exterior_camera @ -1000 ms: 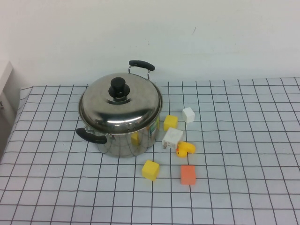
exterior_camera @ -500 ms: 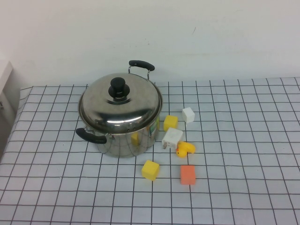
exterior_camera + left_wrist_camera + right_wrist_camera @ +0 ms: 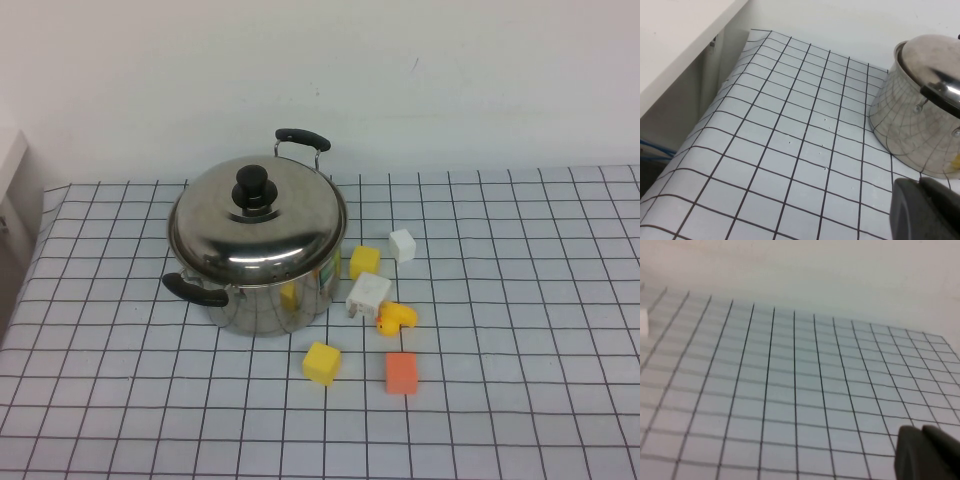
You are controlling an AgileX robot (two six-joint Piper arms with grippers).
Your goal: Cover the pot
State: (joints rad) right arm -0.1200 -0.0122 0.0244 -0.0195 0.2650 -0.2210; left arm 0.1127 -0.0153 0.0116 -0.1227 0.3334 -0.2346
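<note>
The shiny steel pot (image 3: 262,285) with two black side handles stands left of the table's middle. Its domed steel lid (image 3: 255,222) with a black knob (image 3: 253,189) sits on it, level and closed all round. The pot also shows in the left wrist view (image 3: 920,125). My left gripper (image 3: 920,207) is shut and empty, well above the cloth beside the pot and apart from it. My right gripper (image 3: 922,452) is shut and empty over bare grid cloth. Neither gripper shows in the high view.
Small blocks lie right of the pot: two yellow (image 3: 364,261) (image 3: 321,362), two white (image 3: 401,245) (image 3: 367,294), one orange (image 3: 401,373), and a small yellow duck (image 3: 396,318). A white ledge (image 3: 675,35) borders the table's left side. White wall behind.
</note>
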